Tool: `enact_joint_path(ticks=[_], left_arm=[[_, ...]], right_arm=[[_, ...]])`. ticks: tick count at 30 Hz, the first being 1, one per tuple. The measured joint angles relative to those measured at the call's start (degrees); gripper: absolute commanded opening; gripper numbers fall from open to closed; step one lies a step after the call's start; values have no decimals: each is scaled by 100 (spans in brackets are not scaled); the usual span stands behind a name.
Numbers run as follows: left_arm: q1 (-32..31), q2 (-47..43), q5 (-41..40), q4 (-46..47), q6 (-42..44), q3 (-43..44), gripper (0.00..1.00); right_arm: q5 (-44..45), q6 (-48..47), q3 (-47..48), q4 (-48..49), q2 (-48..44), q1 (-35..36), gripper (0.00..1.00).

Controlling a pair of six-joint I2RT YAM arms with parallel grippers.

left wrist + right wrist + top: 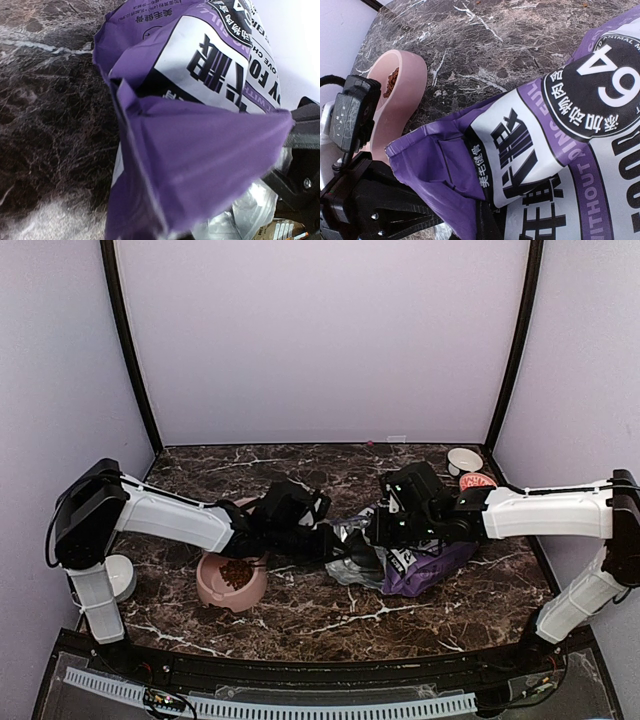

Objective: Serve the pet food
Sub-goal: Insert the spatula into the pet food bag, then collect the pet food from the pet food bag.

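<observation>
Top view: the left hand and the right hand meet at centre frame over the pet-food bag, which lies on its side. The pet food that can be seen sits as a small heap in the pink bowl, left of centre. The bag's mouth is near the bowl but not over it. Tipped from here, kibble would likely land on the counter between them. The left forearm crosses just above the bowl's far rim, so a careless swing could shove the bowl.

Left wrist view: purple film fills the middle of the frame and runs out at the lower edge, hiding the left hand's own fingers. It seems clamped on the folded mouth edge, a thin and slippery hold. The silver lining shows at lower right, but no kibble shows inside. The load could therefore shift suddenly when the bag lifts.

Right wrist view: the printed face runs down toward the right hand's fingers at the bottom edge, and that hand is closed, apparently pinching the bag. The left hand's black body sits at lower left against the mouth corner. If the right hand pulls unevenly, the film could tear or slide free.
</observation>
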Motion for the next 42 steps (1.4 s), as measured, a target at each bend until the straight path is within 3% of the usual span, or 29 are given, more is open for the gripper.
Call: enact_joint_path(ticks=[21,42], left_arm=[[-20,682,260,1060,-26,116,0],[-17,721,444,2192,-181,-422,0]], right_arm=[[-15,0,-22,9,-2,-9,0],[-20,42,-92,79,-24,-13,0]])
